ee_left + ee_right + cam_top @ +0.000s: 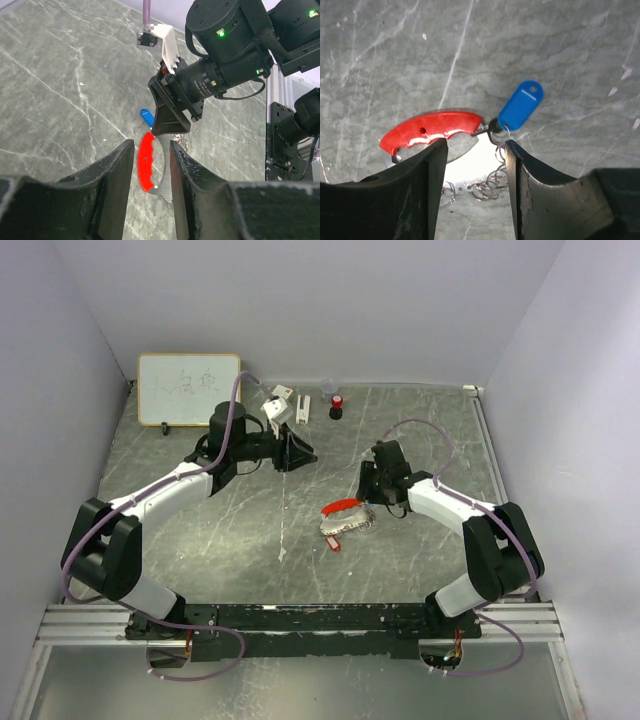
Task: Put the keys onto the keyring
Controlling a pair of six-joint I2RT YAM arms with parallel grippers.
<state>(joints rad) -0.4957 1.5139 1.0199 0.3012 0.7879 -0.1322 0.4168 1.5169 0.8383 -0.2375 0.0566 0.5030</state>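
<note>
What looks like the red key (pixel 332 543) lies closest to the arm bases. It rests on the marbled worktop (pixel 200 540), just beside the near end of the keyring (pixel 432 127).

The keyring lies flat, right of the middle. Its curved red strap rests over a pale grey strip (pixel 467 167), with a thin metal ring at the strap's tip. The blue key (pixel 520 106) touches that ring, but I cannot tell whether it is threaded on. A few loose wire rings (pixel 487 189) lie against the strip.

The right tool (pixel 476 145) hangs directly over the strip. Its jaws are partly open and grip nothing, with one finger by the strap and the other by the ring.

Farther out, the left tool (pixel 151 144) hovers apart from the keyring and is tilted toward it. Its jaws are partly open and empty.

By the far wall stand a small red-and-black bottle (pixel 336 406), some white blocks (pixel 279 405) and a whiteboard (pixel 188 388).
</note>
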